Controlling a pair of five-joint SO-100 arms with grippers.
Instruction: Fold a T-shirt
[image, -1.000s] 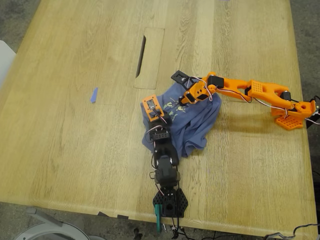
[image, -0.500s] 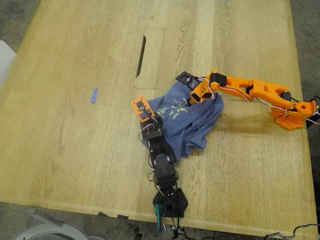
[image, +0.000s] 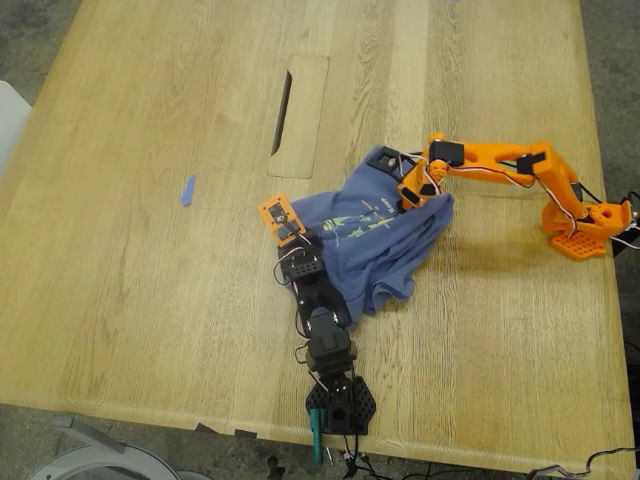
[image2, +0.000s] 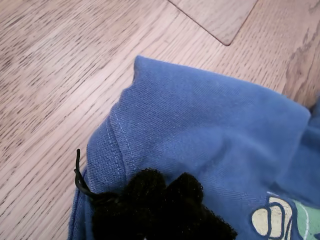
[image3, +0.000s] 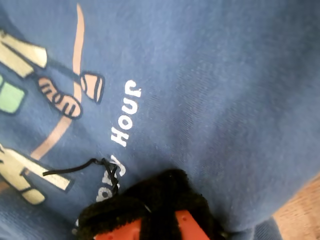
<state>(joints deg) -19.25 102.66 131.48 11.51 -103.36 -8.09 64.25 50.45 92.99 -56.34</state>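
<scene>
Pinched narrow on a stitched, folded edge of the T-shirt (image: 385, 245) with my first claw (image2: 162, 195), black padded tips pressed together over the cloth, bare wood just beyond. Clamped likewise with my second claw (image3: 150, 200) on the chest panel, right beside the pale "Hour" lettering (image3: 122, 125) and the cartoon print. Closed on fabric in both cases, judging by how the pads meet with cloth under them.

Seen in the exterior view as a bunched slate-blue heap on the table (image: 150, 300), near the middle, just below the inset panel (image: 305, 110) and well apart from the blue tape strip (image: 187, 190). Held up between a black arm (image: 325, 320) and an orange arm (image: 500, 165), one at each end of the raised edge. Cannot match either arm to a wrist view with certainty.

Held this way, probably, to pull the cloth taut between two grips and spread it flat before any fold. Far from folded: rumpled, doubled over itself, lower part draped slack on the wood. Worth watching for slip at the thin edge grip, and for dragging the whole heap rather than opening it.
</scene>
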